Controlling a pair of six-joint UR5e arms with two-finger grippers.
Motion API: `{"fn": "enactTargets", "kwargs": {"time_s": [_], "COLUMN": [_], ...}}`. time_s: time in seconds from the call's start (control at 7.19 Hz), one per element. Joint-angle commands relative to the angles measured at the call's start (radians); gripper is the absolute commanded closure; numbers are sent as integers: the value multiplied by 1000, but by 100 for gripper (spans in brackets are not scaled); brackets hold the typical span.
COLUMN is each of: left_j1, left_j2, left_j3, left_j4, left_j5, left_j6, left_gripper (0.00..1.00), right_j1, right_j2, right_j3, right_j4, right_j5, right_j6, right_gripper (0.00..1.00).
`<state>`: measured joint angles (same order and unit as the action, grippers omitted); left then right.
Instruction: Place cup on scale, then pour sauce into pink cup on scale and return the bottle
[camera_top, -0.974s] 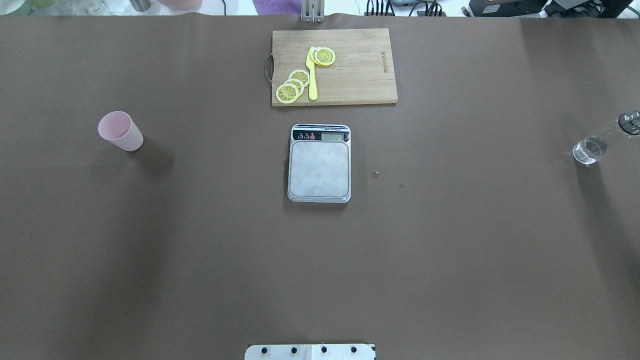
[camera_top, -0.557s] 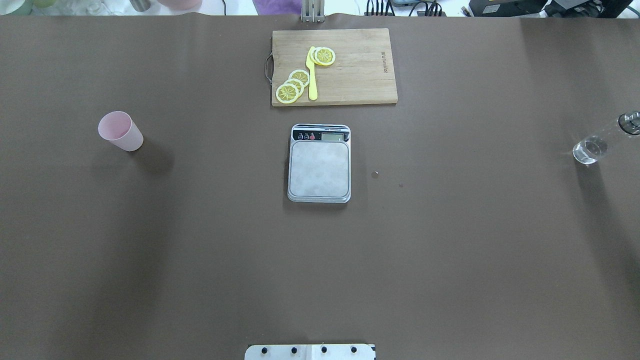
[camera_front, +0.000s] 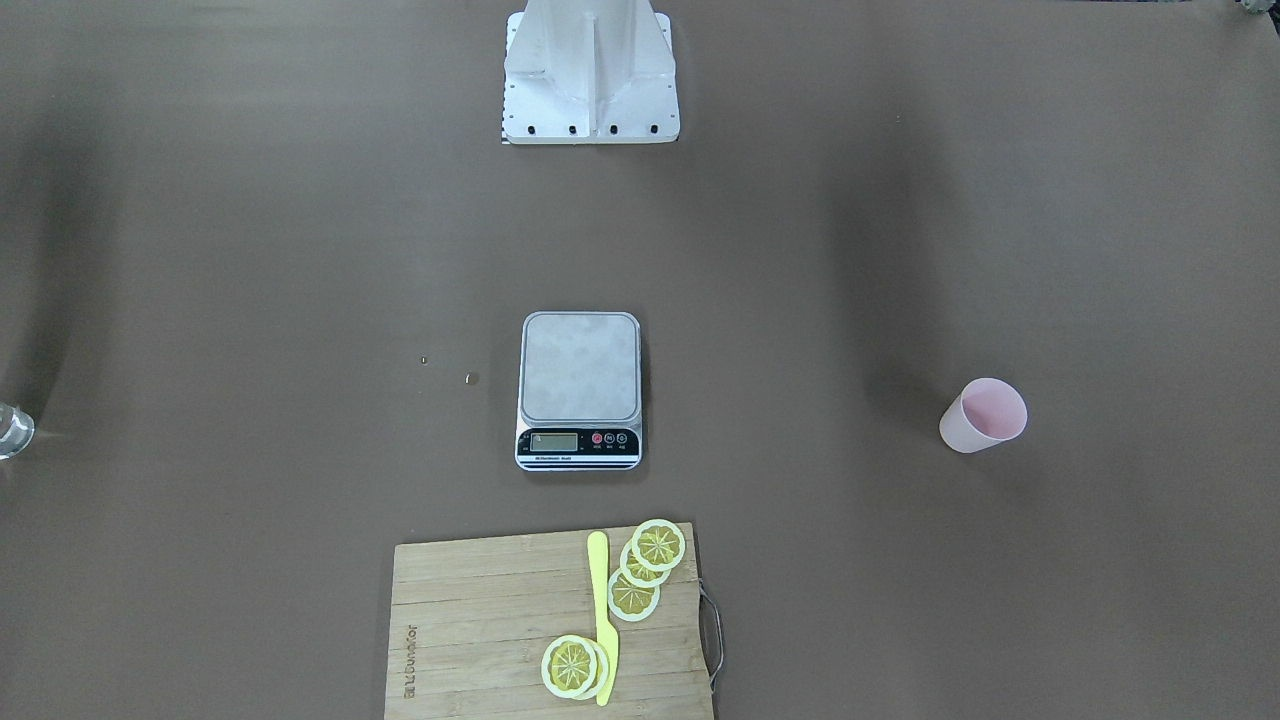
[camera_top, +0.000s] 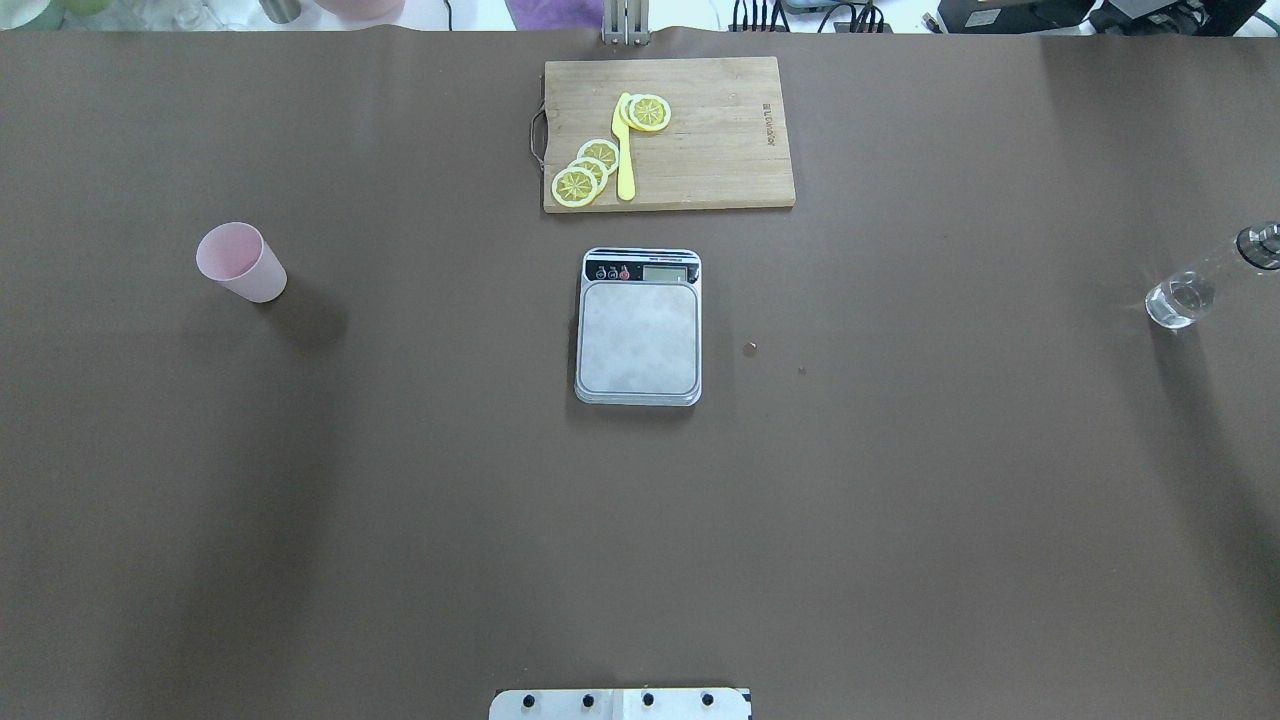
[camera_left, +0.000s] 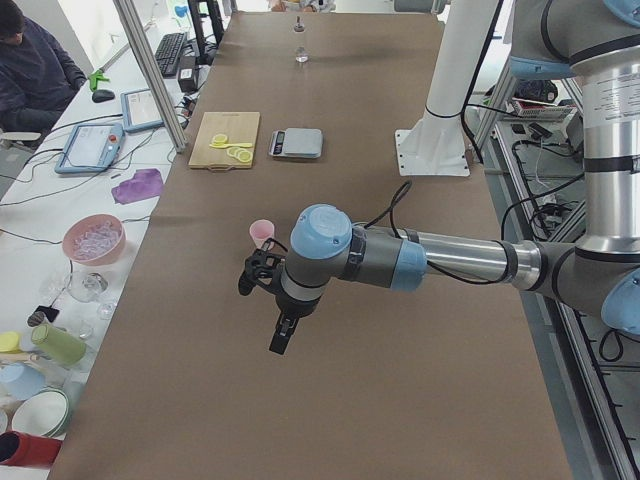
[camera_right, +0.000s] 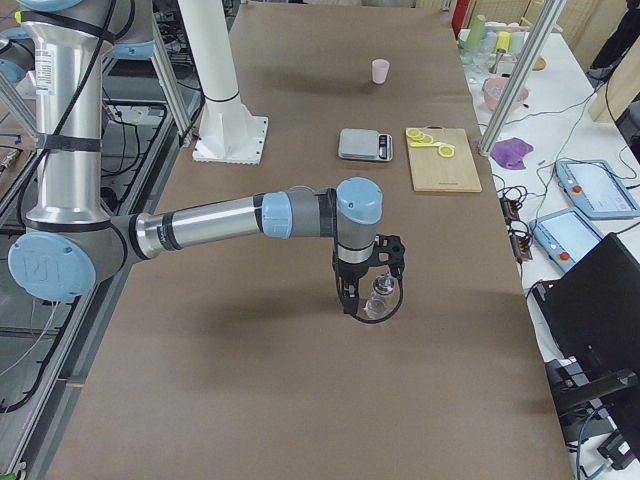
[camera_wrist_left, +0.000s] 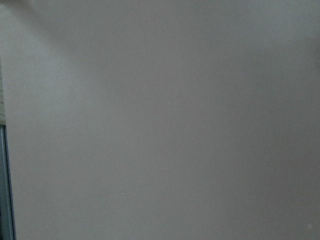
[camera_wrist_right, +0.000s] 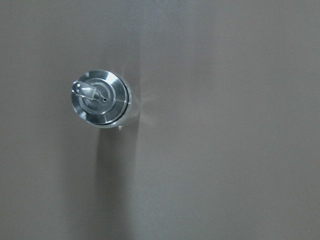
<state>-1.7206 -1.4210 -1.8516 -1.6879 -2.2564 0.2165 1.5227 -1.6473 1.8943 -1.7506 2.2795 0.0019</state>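
Note:
The pale pink cup (camera_top: 240, 262) stands upright on the table's left side, on the right in the front view (camera_front: 983, 415). The scale (camera_top: 638, 335) sits at the table's middle with a bare platform. The clear glass bottle (camera_top: 1190, 290) with a silver pourer stands at the far right. In the right wrist view the bottle (camera_wrist_right: 100, 97) shows from straight above, left of centre. My right gripper (camera_right: 365, 290) hangs close by the bottle (camera_right: 378, 297); it is open. My left gripper (camera_left: 262, 310) hangs near the cup (camera_left: 262, 232); it is open too.
A wooden cutting board (camera_top: 690, 130) with several lemon slices (camera_top: 590, 170) and a yellow knife (camera_top: 624, 150) lies beyond the scale. The robot's base plate (camera_top: 620, 703) is at the near edge. Bowls and cups sit on a side bench (camera_left: 90, 240).

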Motion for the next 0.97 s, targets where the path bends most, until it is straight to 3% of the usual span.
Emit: {"fn": "enactTargets", "kwargs": {"time_s": [0.0,0.14,0.28,0.42,0.7,0.84], "left_j1": [7,7,22,22,30,64], "left_j2": [-32,-23,-50,-47,-67,-75], "left_j3": [3,52,127,140,132,129], "left_j4": [-92,-259,-312,-318,-357,-413], "left_j5": [69,67,34,-123,-170,-170], "left_j6": [-2,-5,-3,-14,-14,-111], "left_gripper": [2,2,2,2,2,2], "right_j1": [-1,-1,-1,-1,1,-1], "right_j2": [11,11,9,12,-2,-5], "right_j3": [48,57,68,53,51,51], "right_j4": [16,16,58,66,133,182], "right_j5": [-5,-3,-5,3,8,8], "right_j6": [1,1,3,47,89,101], "right_gripper": [0,0,0,0,0,0]}}
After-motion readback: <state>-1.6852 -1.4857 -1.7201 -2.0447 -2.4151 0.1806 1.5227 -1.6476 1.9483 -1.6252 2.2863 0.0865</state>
